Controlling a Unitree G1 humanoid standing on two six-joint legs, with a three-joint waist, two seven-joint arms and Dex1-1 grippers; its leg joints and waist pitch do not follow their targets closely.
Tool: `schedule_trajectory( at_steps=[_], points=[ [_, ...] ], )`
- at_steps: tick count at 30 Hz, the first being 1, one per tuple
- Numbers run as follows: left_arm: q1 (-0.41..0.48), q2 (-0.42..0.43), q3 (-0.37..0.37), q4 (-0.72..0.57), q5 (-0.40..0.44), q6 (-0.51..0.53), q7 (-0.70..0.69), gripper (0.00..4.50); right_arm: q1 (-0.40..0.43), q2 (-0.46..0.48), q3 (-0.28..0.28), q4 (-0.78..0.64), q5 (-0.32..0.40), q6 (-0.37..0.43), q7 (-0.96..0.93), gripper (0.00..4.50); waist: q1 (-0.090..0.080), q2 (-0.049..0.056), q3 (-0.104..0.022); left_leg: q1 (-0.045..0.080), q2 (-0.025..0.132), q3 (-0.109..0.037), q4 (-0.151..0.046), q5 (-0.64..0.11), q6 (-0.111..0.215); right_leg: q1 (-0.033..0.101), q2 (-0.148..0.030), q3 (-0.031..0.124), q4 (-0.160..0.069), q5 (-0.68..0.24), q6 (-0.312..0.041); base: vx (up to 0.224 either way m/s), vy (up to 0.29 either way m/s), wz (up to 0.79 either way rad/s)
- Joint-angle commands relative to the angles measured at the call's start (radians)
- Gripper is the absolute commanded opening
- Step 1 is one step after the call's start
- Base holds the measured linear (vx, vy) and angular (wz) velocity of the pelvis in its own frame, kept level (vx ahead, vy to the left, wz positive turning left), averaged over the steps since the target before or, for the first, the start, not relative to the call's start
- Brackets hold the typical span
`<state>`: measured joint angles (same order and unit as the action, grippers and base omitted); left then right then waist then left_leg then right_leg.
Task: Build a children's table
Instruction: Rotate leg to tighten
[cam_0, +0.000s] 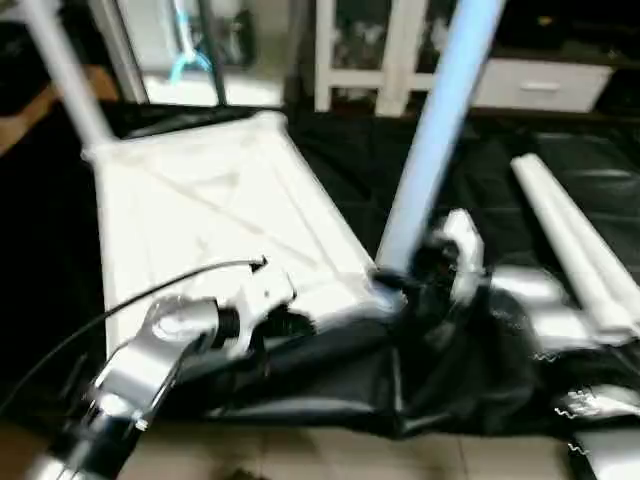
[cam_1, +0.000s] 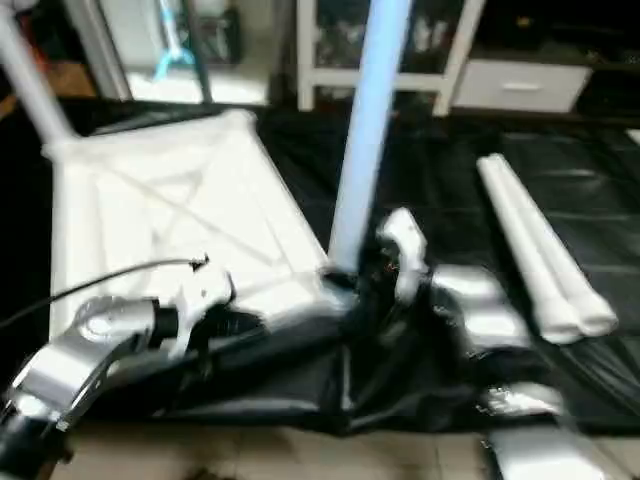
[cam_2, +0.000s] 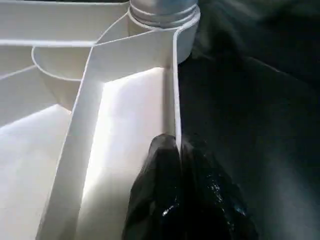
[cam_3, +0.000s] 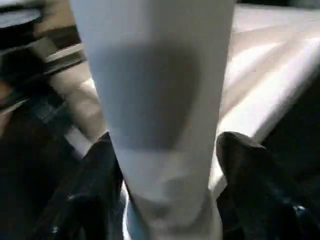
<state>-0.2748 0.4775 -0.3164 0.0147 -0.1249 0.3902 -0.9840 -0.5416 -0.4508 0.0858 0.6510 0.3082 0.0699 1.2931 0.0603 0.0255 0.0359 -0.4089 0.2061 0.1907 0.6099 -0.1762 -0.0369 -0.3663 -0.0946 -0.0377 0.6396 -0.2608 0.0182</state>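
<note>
Up close, the right gripper (cam_3: 165, 165) stands around the base of an upright leg (cam_0: 435, 140), its two black fingers (cam_3: 250, 170) spread with a gap showing on one side, so not clamping. That leg sits in the near corner socket of the upside-down tabletop (cam_0: 215, 215), which lies on a black sheet (cam_0: 480, 180). The left gripper (cam_2: 177, 150) is pinched closed on the tabletop's thin rim. Another leg (cam_0: 65, 75) stands at the far corner; two spare legs (cam_0: 575, 240) lie side by side. The hollow plastic looks light, stiff and smooth; gripping low near the socket seems safest.
</note>
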Motion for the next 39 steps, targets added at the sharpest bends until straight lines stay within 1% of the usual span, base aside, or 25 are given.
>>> schedule_trajectory(
  at_steps=[1,4,5,8,13,14,15,17,18,21,24,25,26,27,28,29,30,31,32,33,34,35,36,37,39],
  points=[
    [-0.001,-0.003,-0.016,-0.004,-0.021,-0.023,-0.026,0.00,0.000,-0.036,-0.032,-0.021,0.013,0.026,0.036,3.19,-0.010,-0.001,-0.059,0.037,0.026,-0.005,-0.066,-0.096,0.078,0.025,-0.025,0.019,-0.059,0.170,-0.285,0.000,0.000,0.00],
    [-0.012,-0.013,-0.011,0.021,-0.011,-0.038,-0.004,0.00,0.004,-0.038,-0.032,-0.019,0.013,0.041,0.051,3.19,-0.011,-0.005,-0.057,0.038,0.024,-0.003,-0.067,-0.130,0.062,0.025,-0.029,0.023,-0.065,0.115,-0.281,0.000,0.000,0.00],
    [-0.012,-0.013,-0.010,0.021,-0.011,-0.038,-0.004,0.00,0.004,-0.038,-0.032,-0.019,0.013,0.041,0.051,3.05,-0.012,-0.006,-0.057,0.038,0.024,-0.003,-0.067,-0.132,0.060,0.025,-0.031,0.024,-0.066,0.101,-0.278,0.000,0.000,0.00],
    [-0.019,-0.018,-0.008,0.025,-0.008,-0.039,-0.004,0.00,0.003,-0.027,-0.033,-0.014,0.014,0.045,0.043,3.05,-0.010,-0.006,-0.059,0.040,0.025,-0.002,-0.064,-0.109,0.063,0.023,-0.030,0.025,-0.064,0.116,-0.281,0.000,0.000,0.00],
    [-0.018,-0.018,-0.008,0.005,-0.013,-0.029,-0.013,0.00,0.026,-0.006,-0.010,-0.054,0.044,0.096,0.067,2.47,-0.006,-0.005,-0.061,0.039,0.025,-0.003,-0.062,-0.085,0.077,0.023,-0.029,0.024,-0.060,0.149,-0.284,0.000,0.000,0.00],
    [-0.015,-0.018,-0.009,0.000,-0.015,-0.027,-0.015,0.00,0.033,0.003,-0.005,-0.061,0.052,0.108,0.078,2.47,-0.005,-0.005,-0.062,0.040,0.025,-0.003,-0.062,-0.084,0.078,0.023,-0.029,0.023,-0.060,0.151,-0.284,0.000,0.000,0.00],
    [-0.015,-0.018,-0.009,0.000,-0.015,-0.027,-0.015,0.00,0.033,0.003,-0.005,-0.061,0.052,0.108,0.078,2.31,-0.005,-0.005,-0.061,0.039,0.025,-0.003,-0.063,-0.083,0.078,0.023,-0.028,0.023,-0.060,0.152,-0.285,0.000,0.000,0.00],
    [-0.013,-0.018,-0.010,-0.003,-0.016,-0.027,-0.015,0.00,0.037,0.011,-0.003,-0.061,0.048,0.102,0.075,2.24,-0.005,-0.005,-0.061,0.039,0.024,-0.003,-0.063,-0.089,0.073,0.022,-0.028,0.022,-0.060,0.141,-0.284,0.000,0.000,0.00],
    [-0.011,-0.019,-0.011,-0.005,-0.016,-0.028,-0.015,0.00,0.041,0.029,-0.006,-0.055,0.038,0.089,0.063,2.11,-0.006,-0.005,-0.060,0.039,0.025,-0.003,-0.064,-0.095,0.070,0.022,-0.029,0.023,-0.061,0.133,-0.283,0.000,0.000,0.00],
    [-0.012,-0.023,-0.010,-0.006,-0.014,-0.024,-0.006,0.00,0.037,0.047,-0.015,-0.034,0.022,0.066,0.021,2.05,-0.009,-0.005,-0.058,0.038,0.024,-0.004,-0.067,-0.112,0.058,0.023,-0.030,0.023,-0.063,0.104,-0.279,0.000,0.000,0.00],
    [-0.022,-0.034,-0.006,0.006,-0.001,-0.013,0.023,0.00,0.019,0.070,-0.031,0.023,-0.014,0.024,-0.085,2.01,-0.016,-0.003,-0.056,0.039,0.024,-0.003,-0.070,-0.135,0.041,0.019,-0.030,0.025,-0.067,0.073,-0.277,0.000,0.000,0.00],
    [-0.041,-0.051,-0.004,0.029,0.018,-0.004,0.059,0.00,-0.001,0.092,-0.047,0.075,-0.042,0.003,-0.193,2.01,-0.019,-0.001,-0.057,0.040,0.025,-0.004,-0.070,-0.138,0.032,0.020,-0.032,0.025,-0.066,0.069,-0.274,0.000,0.000,0.00],
    [-0.050,-0.060,-0.003,0.040,0.026,0.003,0.076,0.00,-0.009,0.104,-0.055,0.097,-0.051,-0.004,-0.242,2.00,-0.023,-0.002,-0.056,0.041,0.023,-0.003,-0.070,-0.142,0.027,0.017,-0.031,0.026,-0.066,0.065,-0.278,0.000,0.000,0.00],
    [-0.085,-0.100,0.003,0.083,0.056,0.038,0.155,0.00,-0.030,0.138,-0.080,0.145,-0.058,0.004,-0.368,1.98,-0.031,0.002,-0.055,0.041,0.022,-0.004,-0.073,-0.149,0.009,0.018,-0.030,0.026,-0.067,0.048,-0.279,0.000,0.000,0.00],
    [-0.109,-0.127,0.008,0.112,0.077,0.064,0.208,0.00,-0.041,0.159,-0.094,0.170,-0.057,0.015,-0.448,1.97,-0.035,0.002,-0.055,0.042,0.022,-0.004,-0.074,-0.154,-0.001,0.017,-0.030,0.027,-0.068,0.039,-0.279,0.000,0.000,0.00],
    [-0.145,-0.184,0.035,0.163,0.096,0.107,0.314,0.00,-0.057,0.190,-0.109,0.206,-0.063,0.024,-0.569,1.96,-0.036,0.003,-0.057,0.042,0.021,-0.006,-0.074,-0.162,-0.010,0.021,-0.032,0.027,-0.070,0.024,-0.275,0.000,0.000,0.00],
    [-0.145,-0.184,0.035,0.163,0.096,0.107,0.314,0.00,-0.057,0.190,-0.109,0.206,-0.063,0.024,-0.569,1.96,-0.037,0.002,-0.055,0.044,0.020,-0.004,-0.074,-0.173,-0.018,0.018,-0.031,0.028,-0.072,0.016,-0.270,0.000,0.000,0.00],
    [-0.145,-0.184,0.035,0.163,0.096,0.107,0.314,0.00,-0.057,0.190,-0.109,0.206,-0.063,0.024,-0.569,1.96,-0.037,0.000,-0.057,0.043,0.021,-0.005,-0.074,-0.176,-0.017,0.021,-0.032,0.028,-0.073,0.015,-0.268,0.000,0.000,0.00],
    [-0.177,-0.237,0.060,0.210,0.105,0.138,0.401,0.00,-0.072,0.219,-0.124,0.239,-0.070,0.023,-0.681,1.96,-0.035,0.002,-0.060,0.038,0.019,-0.006,-0.071,-0.159,-0.008,0.026,-0.032,0.028,-0.071,0.048,-0.261,0.000,0.000,0.00],
    [-0.211,-0.295,0.066,0.254,0.107,0.146,0.458,0.00,-0.089,0.270,-0.155,0.282,-0.059,-0.003,-0.818,1.96,-0.041,0.007,-0.056,0.043,0.019,-0.002,-0.073,-0.157,-0.010,0.013,-0.029,0.031,-0.072,0.061,-0.264,0.000,0.000,0.00],
    [-0.238,-0.344,0.054,0.284,0.113,0.146,0.488,0.00,-0.104,0.327,-0.175,0.323,-0.054,-0.031,-0.915,1.95,-0.041,0.007,-0.061,0.045,0.019,-0.004,-0.071,-0.156,-0.022,0.016,-0.031,0.031,-0.072,0.065,-0.267,0.000,0.000,0.00],
    [-0.252,-0.368,0.036,0.296,0.118,0.136,0.489,0.00,-0.113,0.366,-0.183,0.347,-0.049,-0.055,-0.961,1.95,-0.039,0.004,-0.061,0.042,0.018,-0.006,-0.072,-0.151,-0.022,0.020,-0.032,0.030,-0.072,0.070,-0.265,0.000,0.000,0.00],
    [-0.252,-0.368,0.036,0.296,0.118,0.136,0.489,0.00,-0.113,0.366,-0.183,0.347,-0.049,-0.055,-0.961,1.95,-0.038,0.004,-0.062,0.039,0.018,-0.006,-0.072,-0.147,-0.016,0.021,-0.033,0.030,-0.072,0.076,-0.264,0.000,0.000,0.00],
    [-0.257,-0.377,0.015,0.298,0.128,0.122,0.482,0.00,-0.119,0.397,-0.176,0.359,-0.050,-0.062,-0.958,1.95,-0.037,0.004,-0.065,0.036,0.017,-0.006,-0.069,-0.132,0.002,0.025,-0.031,0.029,-0.068,0.122,-0.258,0.000,0.000,0.00],
    [-0.237,-0.350,-0.009,0.276,0.134,0.075,0.432,0.00,-0.119,0.414,-0.120,0.341,-0.075,-0.067,-0.793,1.95,-0.037,0.002,-0.064,0.032,0.015,-0.006,-0.067,-0.130,0.028,0.028,-0.029,0.028,-0.069,0.145,-0.254,0.000,0.000,0.00]
  ],
)
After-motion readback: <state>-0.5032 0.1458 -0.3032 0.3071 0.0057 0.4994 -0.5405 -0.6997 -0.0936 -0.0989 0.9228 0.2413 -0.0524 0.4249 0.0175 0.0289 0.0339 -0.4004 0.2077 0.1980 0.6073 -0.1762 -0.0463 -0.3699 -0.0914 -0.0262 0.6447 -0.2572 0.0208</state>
